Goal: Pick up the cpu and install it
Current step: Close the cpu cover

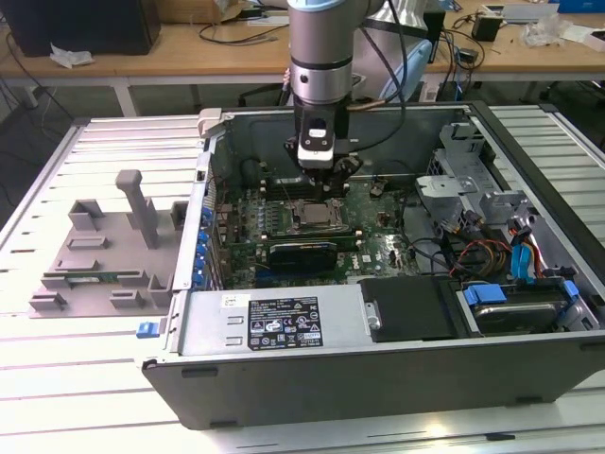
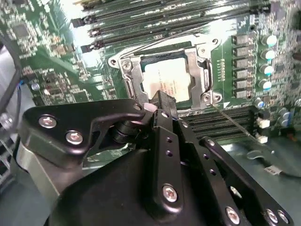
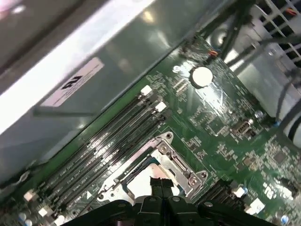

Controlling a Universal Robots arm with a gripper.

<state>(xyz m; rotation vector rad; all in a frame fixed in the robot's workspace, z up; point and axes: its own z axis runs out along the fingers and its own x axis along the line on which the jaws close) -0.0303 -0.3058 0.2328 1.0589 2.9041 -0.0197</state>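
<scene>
While the pincer (image 1: 326, 178) is hanging with its fingers together and nothing between them, the cpu (image 1: 315, 215) is already sitting flat inside the socket (image 2: 126, 70).
Exterior view: the pincer is hovering at 12 o'clock of the cpu, tips pointing straight down at its silver top, probably so any contact is landing square and not tilting the chip. In the second wrist view the fingertips (image 2: 160, 100) are sitting over one edge of the cpu; touching or just clear, cannot tell. The grey fixture (image 1: 104, 255) is lying on the desk (image 1: 57, 378) at 9 o'clock of the case (image 1: 378, 364), right beside it.
</scene>
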